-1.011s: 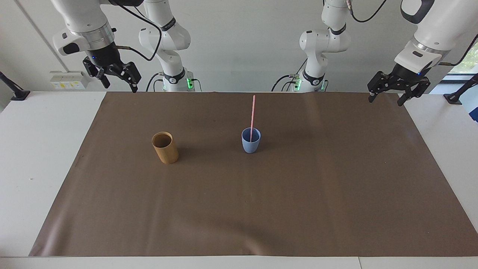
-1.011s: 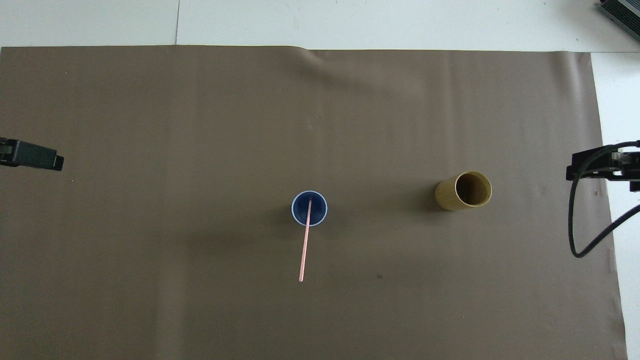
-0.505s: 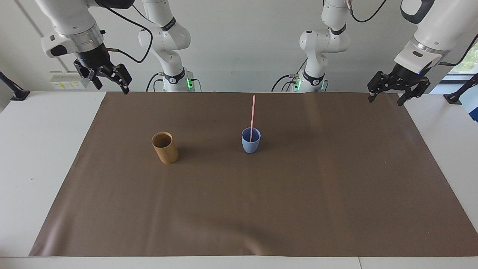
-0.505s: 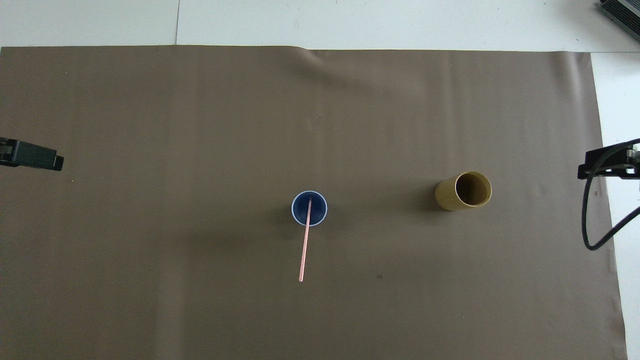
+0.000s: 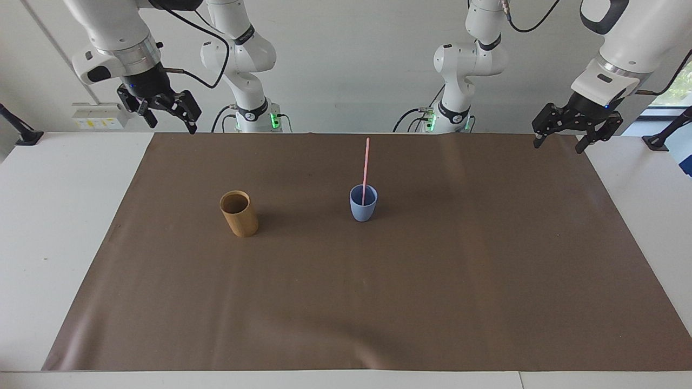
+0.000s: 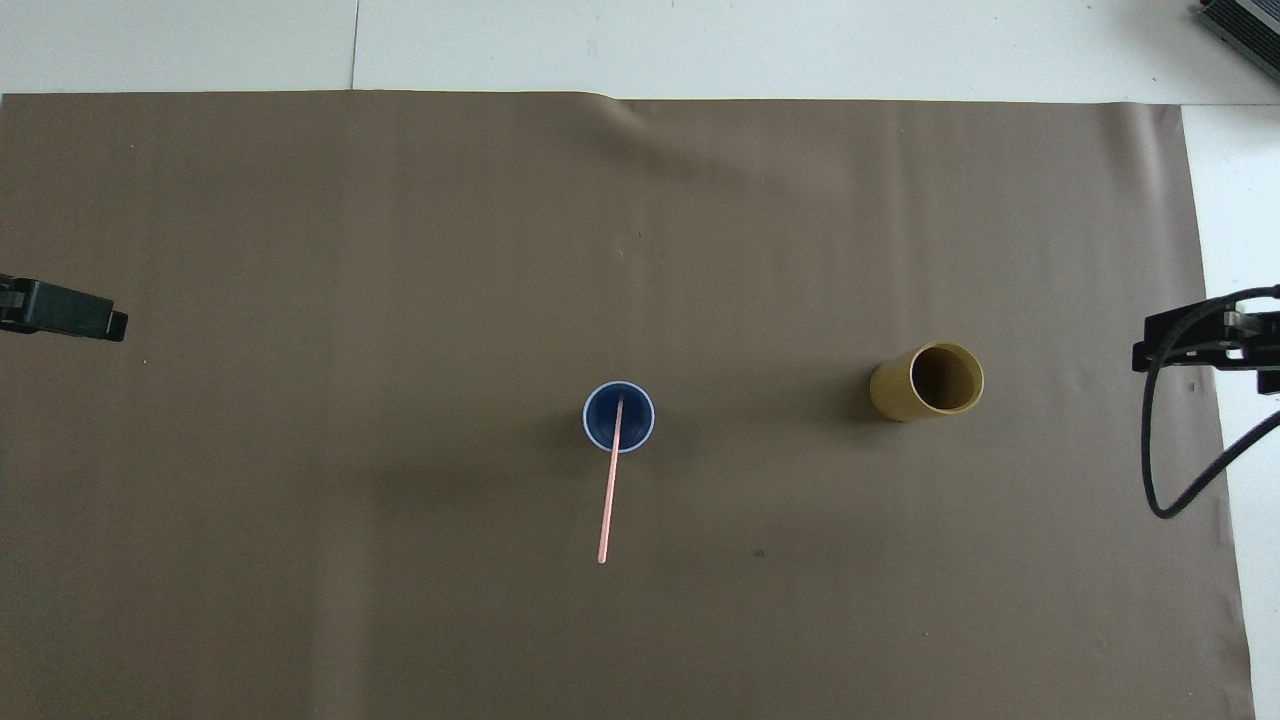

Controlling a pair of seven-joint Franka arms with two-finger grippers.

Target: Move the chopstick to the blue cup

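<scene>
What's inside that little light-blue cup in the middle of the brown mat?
A thin pink stick stands in the small light-blue tapered cup, leaning on its rim with most of its length sticking out. Nothing else shows inside; the cup wall hides its lower end from the facing view.

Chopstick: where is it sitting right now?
The chopstick stands in the blue cup near the middle of the brown mat, its top leaning toward the robots; the tan cup stands beside it, toward the right arm's end.
</scene>
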